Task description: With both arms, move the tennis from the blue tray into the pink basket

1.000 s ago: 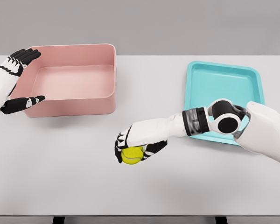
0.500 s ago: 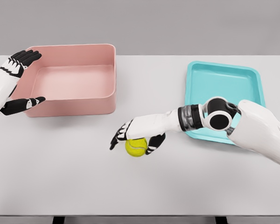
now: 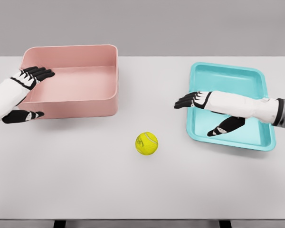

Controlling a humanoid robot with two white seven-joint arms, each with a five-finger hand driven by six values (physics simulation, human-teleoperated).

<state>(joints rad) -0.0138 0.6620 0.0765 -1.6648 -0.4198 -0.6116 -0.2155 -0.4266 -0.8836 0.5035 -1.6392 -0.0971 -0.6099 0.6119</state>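
Two containers frame our view: the pink basket [image 3: 71,80] at upper left, the blue tray [image 3: 228,78] at right. Our left hand [image 3: 23,90] straddles the basket's left wall, fingers spread, holding nothing; our right hand [image 3: 213,111] hovers over the tray, likewise released. Smallest, the tennis ball [image 3: 147,143] lies free on the white table [image 3: 85,180], centre frame, between both containers. Yellow-green, fuzzy, seamed; probably light, springy, apt to roll, so we would cup its sides.

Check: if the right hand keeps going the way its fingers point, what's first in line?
Right hand points left, over the blue tray's left rim. Beyond that only bare table, then probably the pink basket's right wall; height unclear.
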